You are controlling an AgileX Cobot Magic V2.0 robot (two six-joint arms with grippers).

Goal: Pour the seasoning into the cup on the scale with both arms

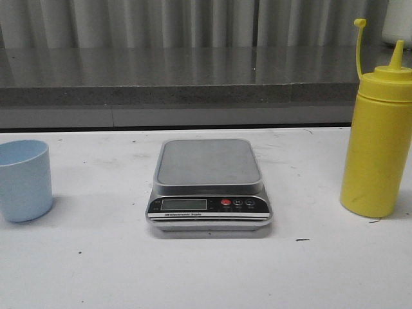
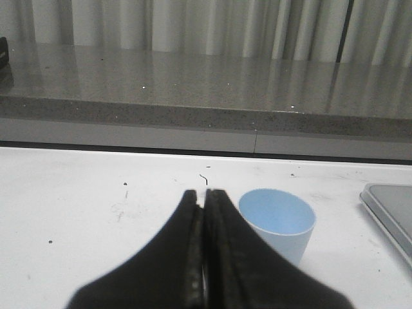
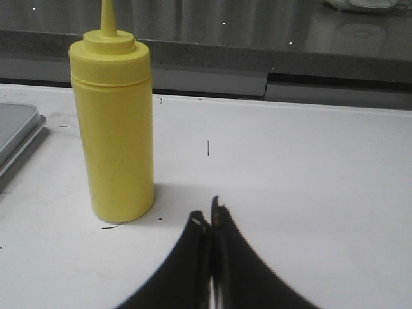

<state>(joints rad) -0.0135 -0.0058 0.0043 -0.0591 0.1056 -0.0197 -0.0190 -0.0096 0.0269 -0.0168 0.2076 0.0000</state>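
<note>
The silver scale (image 1: 209,183) sits in the middle of the white table, its platform bare. The pale blue cup (image 1: 24,180) stands upright at the far left, off the scale; it also shows in the left wrist view (image 2: 278,222). The yellow seasoning bottle (image 1: 378,138) stands upright at the right, cap strap sticking up; it also shows in the right wrist view (image 3: 114,125). My left gripper (image 2: 204,193) is shut and empty, just beside the cup. My right gripper (image 3: 207,212) is shut and empty, short of the bottle. Neither gripper shows in the front view.
A grey stone counter ledge (image 1: 193,80) runs along the back of the table, with pale curtains behind it. The scale's edge shows in the left wrist view (image 2: 393,209) and in the right wrist view (image 3: 16,138). A white object (image 1: 398,22) sits at the far back right.
</note>
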